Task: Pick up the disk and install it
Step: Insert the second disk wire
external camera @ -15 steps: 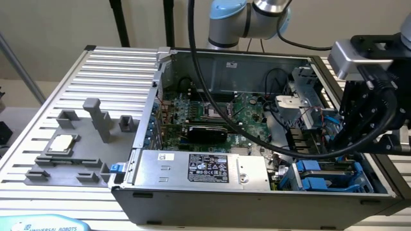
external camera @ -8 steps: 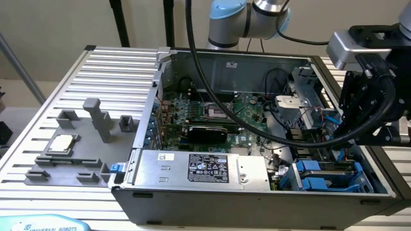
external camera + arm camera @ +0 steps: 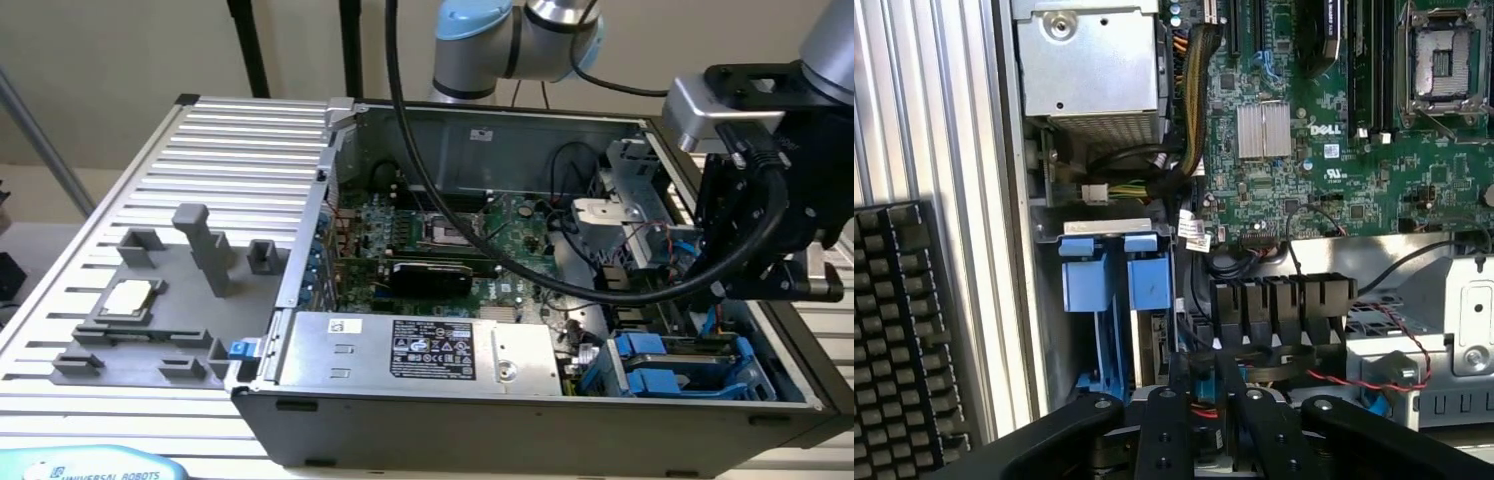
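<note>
hand (image 3: 1206, 402) and arm (image 3: 767, 190), over the open computer case (image 3: 534, 420). the hand hangs above the case's interior, at the end of the case on the exterior view's right. it is part open, but i cannot tell whether it has hold of anything.

the disk (image 3: 1149, 285), known by its blue carrier frame, sits inside the case in the corner drive bay. in the exterior view that bay lies at the case's near corner, just beside the end of the power-supply box (image 3: 414, 350). from the wrist view i see the carrier's two blue tabs standing side by side at the bay's mouth, close to the hand. i cannot make out any contact between them.

also inside the case: the green motherboard (image 3: 447, 240) fills the middle, with its empty processor socket (image 3: 1442, 60) and a finned silver heatsink (image 3: 1264, 130). a thick black cable (image 3: 441, 190) from the arm hangs across the case opening.

outside the case: the case rests on a ribbed metal table (image 3: 240, 140). a grey fixture (image 3: 160, 330) lies on the table beside the case wall on the exterior view's left. it carries a small square silver chip (image 3: 127, 298).
</note>
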Robot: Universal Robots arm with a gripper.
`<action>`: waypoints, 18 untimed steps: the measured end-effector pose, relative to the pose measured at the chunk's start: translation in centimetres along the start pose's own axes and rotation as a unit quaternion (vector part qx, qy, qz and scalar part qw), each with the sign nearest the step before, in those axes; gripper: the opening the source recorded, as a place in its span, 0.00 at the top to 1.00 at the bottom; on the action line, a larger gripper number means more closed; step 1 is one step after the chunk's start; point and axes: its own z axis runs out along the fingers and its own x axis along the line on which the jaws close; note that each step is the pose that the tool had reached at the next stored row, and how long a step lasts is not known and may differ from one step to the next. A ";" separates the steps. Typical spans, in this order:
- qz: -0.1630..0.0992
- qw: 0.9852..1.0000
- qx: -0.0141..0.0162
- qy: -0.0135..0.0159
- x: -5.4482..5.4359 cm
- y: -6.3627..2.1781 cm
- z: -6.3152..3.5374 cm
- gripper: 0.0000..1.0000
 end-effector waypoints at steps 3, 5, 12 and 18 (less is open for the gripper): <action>0.000 1.000 0.001 0.003 -0.1 0.05 0.39 0.75; 0.000 1.000 0.002 0.005 -0.2 0.08 0.64 0.75; -0.001 1.000 0.003 0.010 -0.6 0.15 1.07 0.83; -0.001 1.000 0.005 0.011 -0.8 0.36 1.30 0.84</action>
